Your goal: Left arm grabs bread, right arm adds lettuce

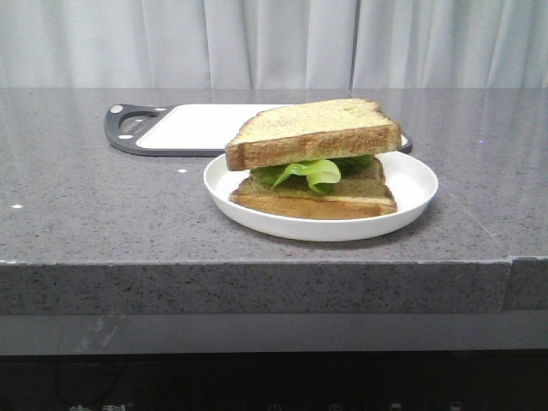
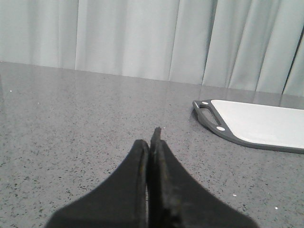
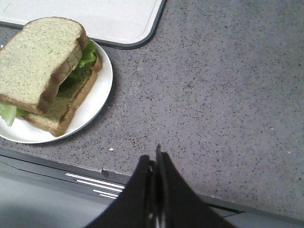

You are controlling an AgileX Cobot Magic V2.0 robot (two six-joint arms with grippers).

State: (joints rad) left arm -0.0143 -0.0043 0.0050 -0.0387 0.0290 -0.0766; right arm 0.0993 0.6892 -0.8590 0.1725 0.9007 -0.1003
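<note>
The thick bread slice (image 1: 312, 130) lies tilted on top of the lettuce (image 1: 310, 172), which rests on a thinner, darker slice (image 1: 321, 195) in a white plate (image 1: 418, 182). The right wrist view shows the same stack: bread (image 3: 40, 57), lettuce (image 3: 87, 53), plate (image 3: 97, 99). My left gripper (image 2: 151, 142) is shut and empty over bare counter, away from the plate. My right gripper (image 3: 154, 156) is shut and empty above the counter's front edge, beside the plate. Neither gripper shows in the front view.
A white cutting board with a dark rim and handle (image 1: 141, 128) lies behind the plate; it also shows in the left wrist view (image 2: 256, 123) and the right wrist view (image 3: 118, 19). The grey counter's front edge (image 1: 257, 265) runs across; curtains hang behind.
</note>
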